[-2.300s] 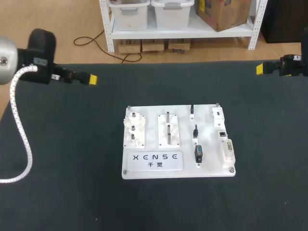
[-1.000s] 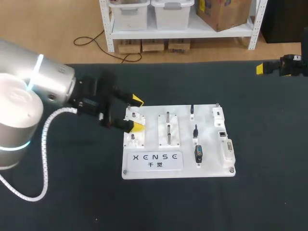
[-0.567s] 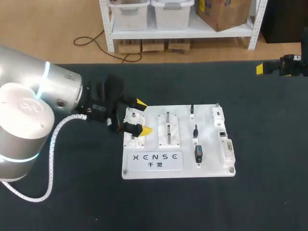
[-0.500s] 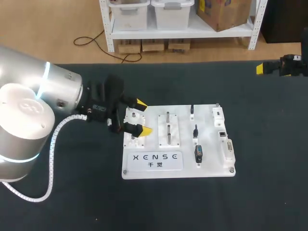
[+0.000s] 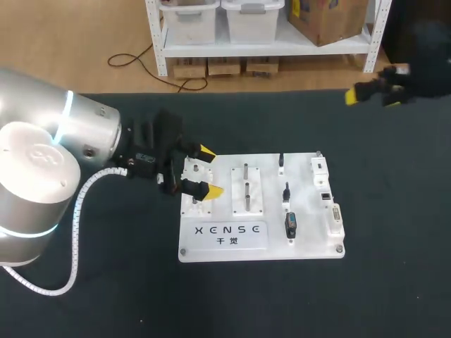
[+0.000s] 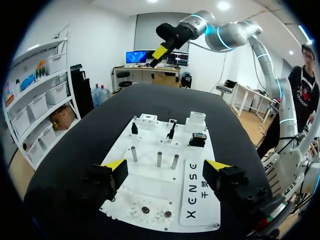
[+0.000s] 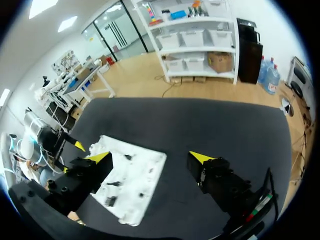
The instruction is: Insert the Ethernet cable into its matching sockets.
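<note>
We count one white board and two grippers, both spread wide and empty; left gripper over the board's left end, right gripper well apart; one black plug, perhaps the Ethernet cable's, sits toward its right; our head and left wrist views show three pegs.

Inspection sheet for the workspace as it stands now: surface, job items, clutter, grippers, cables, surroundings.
surface: dark tabletop, with one white board in its middle.
job's things: small black plug on the board's right part, white sockets beside it; no long cable run visible.
clutter: nothing seen.
grippers: left gripper open over the board's left fixture, holding nothing; right gripper open and empty, near the table's far right edge, apart from the board.
cables: white ribbed hose on the left arm, looping over the table's left side.
surroundings: nothing seen reaching over the table.
</note>
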You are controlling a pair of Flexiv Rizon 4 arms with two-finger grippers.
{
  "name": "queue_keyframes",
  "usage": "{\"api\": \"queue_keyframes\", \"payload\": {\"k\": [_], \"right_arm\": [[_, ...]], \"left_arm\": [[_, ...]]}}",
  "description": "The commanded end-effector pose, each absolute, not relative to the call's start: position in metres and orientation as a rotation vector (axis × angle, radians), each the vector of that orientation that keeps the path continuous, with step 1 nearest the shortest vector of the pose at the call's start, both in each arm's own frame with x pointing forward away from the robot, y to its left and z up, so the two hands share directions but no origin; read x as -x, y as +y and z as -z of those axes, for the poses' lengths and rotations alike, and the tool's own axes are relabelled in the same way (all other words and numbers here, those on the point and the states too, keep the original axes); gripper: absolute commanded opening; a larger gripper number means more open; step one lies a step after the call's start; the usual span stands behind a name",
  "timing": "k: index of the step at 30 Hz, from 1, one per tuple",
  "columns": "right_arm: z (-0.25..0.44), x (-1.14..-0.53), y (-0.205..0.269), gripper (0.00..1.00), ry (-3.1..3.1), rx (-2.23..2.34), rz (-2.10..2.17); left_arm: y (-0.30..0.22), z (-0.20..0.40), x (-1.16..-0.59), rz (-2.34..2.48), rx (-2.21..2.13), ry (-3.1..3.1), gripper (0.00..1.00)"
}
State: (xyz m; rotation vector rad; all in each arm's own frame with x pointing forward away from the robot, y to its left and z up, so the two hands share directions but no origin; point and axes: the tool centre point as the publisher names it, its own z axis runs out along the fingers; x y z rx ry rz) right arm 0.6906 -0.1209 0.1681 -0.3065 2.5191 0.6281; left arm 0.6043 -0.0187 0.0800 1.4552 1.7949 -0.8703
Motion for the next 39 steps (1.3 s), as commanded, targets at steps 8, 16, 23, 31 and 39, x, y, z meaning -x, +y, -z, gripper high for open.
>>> {"api": "queue_keyframes", "payload": {"k": [8, 16, 23, 31, 39], "right_arm": [[-0.160, -0.638, -0.023, 1.00, 2.764, 0.138, -0.240], [-0.112, -0.616, 0.015, 1.00, 2.891, 0.177, -0.149], [-0.083, -0.605, 0.022, 1.00, 2.956, 0.198, -0.117], [-0.062, -0.603, 0.016, 1.00, 2.987, 0.192, -0.105], [-0.043, -0.602, 0.007, 1.00, 3.010, 0.191, -0.087]], "left_arm": [[-0.019, -0.079, -0.604, 0.870, -1.453, 1.792, 1.00], [-0.019, -0.079, -0.604, 0.870, -1.453, 1.792, 1.00], [-0.019, -0.079, -0.604, 0.870, -1.453, 1.792, 1.00], [-0.019, -0.079, -0.604, 0.870, -1.453, 1.792, 1.00], [-0.019, -0.079, -0.604, 0.870, -1.453, 1.792, 1.00]]}}
